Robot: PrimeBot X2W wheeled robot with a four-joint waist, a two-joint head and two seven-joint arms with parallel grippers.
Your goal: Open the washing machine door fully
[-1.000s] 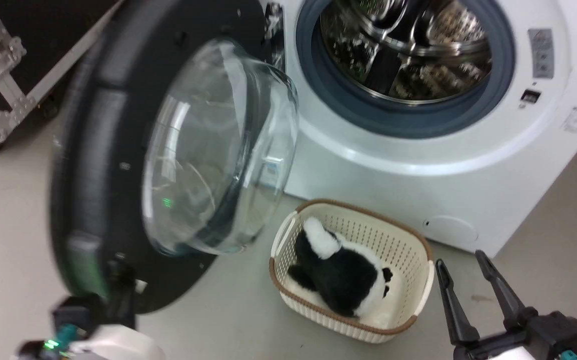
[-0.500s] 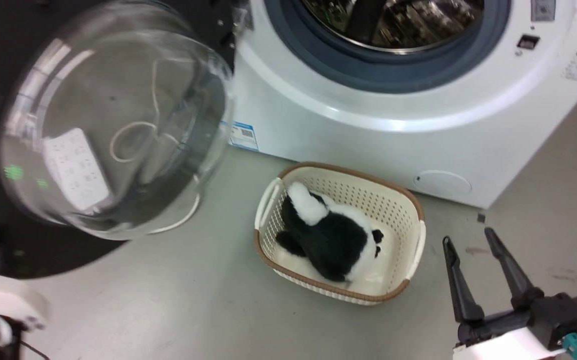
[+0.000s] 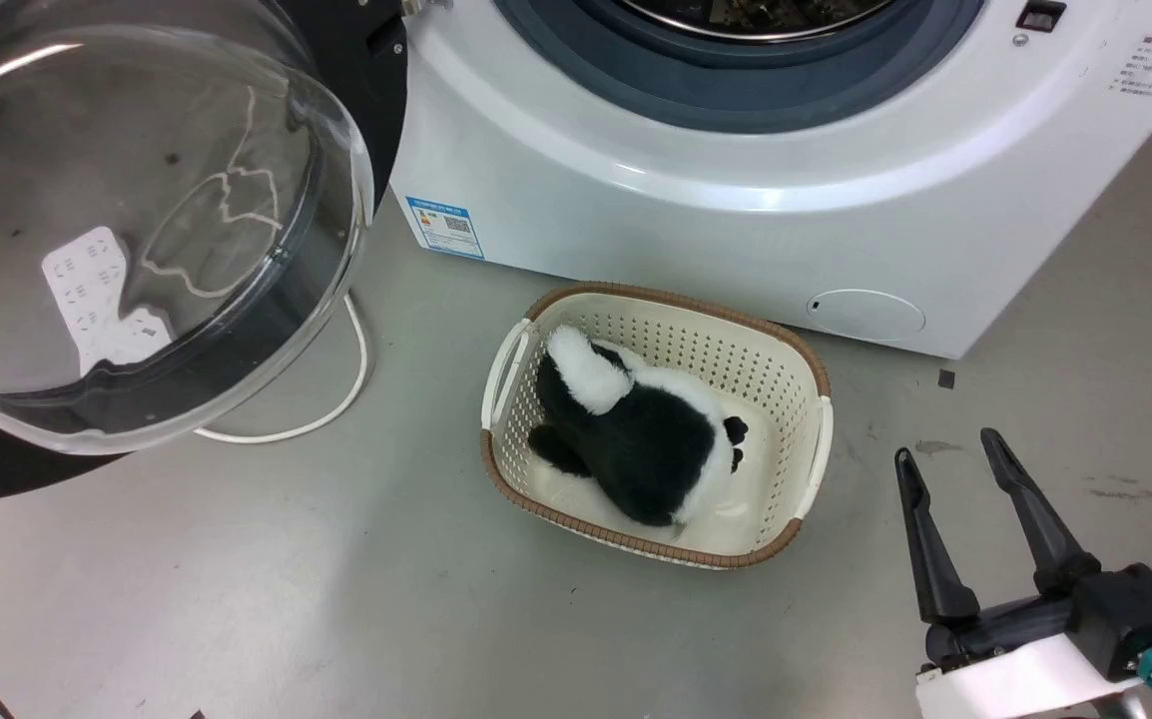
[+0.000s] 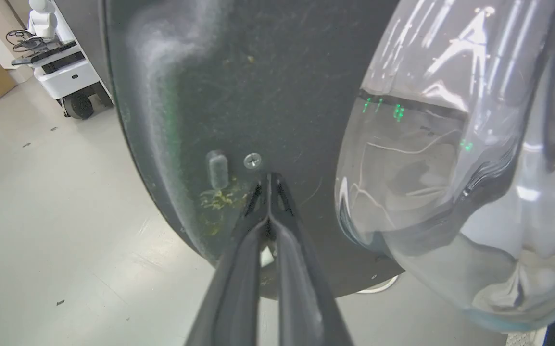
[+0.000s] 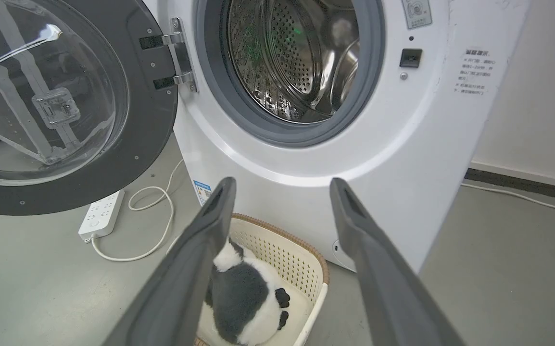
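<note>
The washing machine is a white front loader with its drum mouth uncovered. Its door, a black disc with a clear glass bowl, hangs from hinges on the machine's left and stands swung out wide. In the left wrist view my left gripper is shut, its tips against the door's black inner face beside a screw, left of the glass bowl. My right gripper is open and holds nothing, well above the floor to the right of the basket; its wrist view faces the machine front.
A cream basket with a black-and-white plush toy sits on the floor in front of the machine. A white power strip and looped cable lie under the door. A wheeled white cart stands far off.
The head camera has tilted down and shifted. The door has swung further out to the left, its glass bowl now facing the camera. The right gripper stays open but has moved slightly down and sideways.
</note>
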